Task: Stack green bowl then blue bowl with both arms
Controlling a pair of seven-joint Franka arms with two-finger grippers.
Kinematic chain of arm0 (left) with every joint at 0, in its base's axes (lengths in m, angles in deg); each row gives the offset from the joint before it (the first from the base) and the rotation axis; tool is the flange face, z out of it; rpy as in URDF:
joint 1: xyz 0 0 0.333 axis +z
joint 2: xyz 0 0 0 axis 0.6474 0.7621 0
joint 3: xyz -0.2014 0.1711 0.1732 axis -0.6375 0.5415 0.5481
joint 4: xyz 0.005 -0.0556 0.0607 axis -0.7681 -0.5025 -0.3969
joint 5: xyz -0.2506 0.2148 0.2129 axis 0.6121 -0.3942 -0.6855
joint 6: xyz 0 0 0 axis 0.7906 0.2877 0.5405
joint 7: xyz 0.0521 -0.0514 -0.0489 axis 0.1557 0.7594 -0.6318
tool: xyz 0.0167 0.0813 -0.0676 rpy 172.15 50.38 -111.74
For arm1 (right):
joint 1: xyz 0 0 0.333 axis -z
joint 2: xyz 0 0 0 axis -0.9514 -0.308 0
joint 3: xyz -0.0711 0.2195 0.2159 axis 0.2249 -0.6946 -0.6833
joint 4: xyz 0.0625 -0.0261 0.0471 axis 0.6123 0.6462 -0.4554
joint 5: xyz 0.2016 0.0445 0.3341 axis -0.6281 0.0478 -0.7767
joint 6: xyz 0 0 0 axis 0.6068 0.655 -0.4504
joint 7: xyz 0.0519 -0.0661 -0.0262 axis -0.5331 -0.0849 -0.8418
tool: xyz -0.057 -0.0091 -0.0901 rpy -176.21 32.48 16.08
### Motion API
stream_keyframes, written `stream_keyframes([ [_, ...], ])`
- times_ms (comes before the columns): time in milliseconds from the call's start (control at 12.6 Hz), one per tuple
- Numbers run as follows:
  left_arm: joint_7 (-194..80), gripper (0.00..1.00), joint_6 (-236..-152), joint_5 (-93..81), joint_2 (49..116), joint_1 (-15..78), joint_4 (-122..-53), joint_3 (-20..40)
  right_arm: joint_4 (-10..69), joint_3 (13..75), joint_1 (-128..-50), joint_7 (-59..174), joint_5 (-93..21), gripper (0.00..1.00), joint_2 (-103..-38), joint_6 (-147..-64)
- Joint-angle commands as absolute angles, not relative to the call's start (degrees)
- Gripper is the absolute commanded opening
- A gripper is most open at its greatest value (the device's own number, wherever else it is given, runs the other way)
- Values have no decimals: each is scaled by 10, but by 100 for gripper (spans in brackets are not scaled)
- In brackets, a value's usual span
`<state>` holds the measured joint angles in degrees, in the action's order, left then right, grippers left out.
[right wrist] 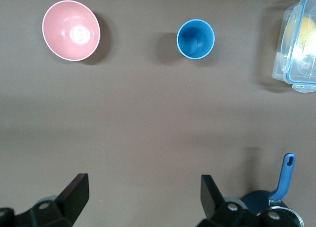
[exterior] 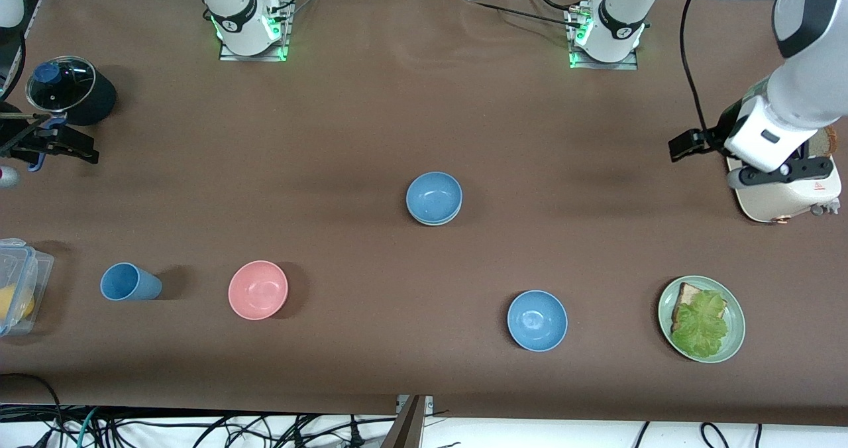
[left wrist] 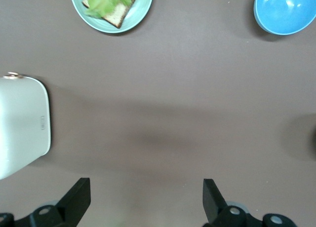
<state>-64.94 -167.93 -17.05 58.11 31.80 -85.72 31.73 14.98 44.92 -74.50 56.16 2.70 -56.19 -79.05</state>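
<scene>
The dusty blue bowl [exterior: 434,196] sits nested in the green bowl [exterior: 435,223] at the middle of the table. Only a thin pale edge of the green bowl shows under it. My left gripper [exterior: 692,144] hangs open and empty over bare table beside the toaster, toward the left arm's end; its wrist view [left wrist: 146,187] shows only tablecloth between the fingers. My right gripper [exterior: 78,150] hangs open and empty over the table next to the black pot, toward the right arm's end; its wrist view [right wrist: 143,183] shows bare cloth between the fingers.
A brighter blue bowl [exterior: 536,320], a pink bowl [exterior: 258,289], a blue cup [exterior: 129,282] and a green plate [exterior: 734,332] with sandwich and lettuce lie nearer the front camera. A white toaster [exterior: 785,199], a lidded black pot [exterior: 69,91] and a clear container [exterior: 20,282] stand at the table's ends.
</scene>
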Motion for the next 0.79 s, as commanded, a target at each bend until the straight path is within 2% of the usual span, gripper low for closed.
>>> stream_keyframes([
  [0, -646, 100, -1669, -185, 546, 350, -889, 288, 153, 440, -738, 560, 30, 100, -557, -789],
  [712, -649, 100, -1665, -183, 560, 352, -870, 293, 152, 440, -739, 560, 31, 100, -557, -789],
])
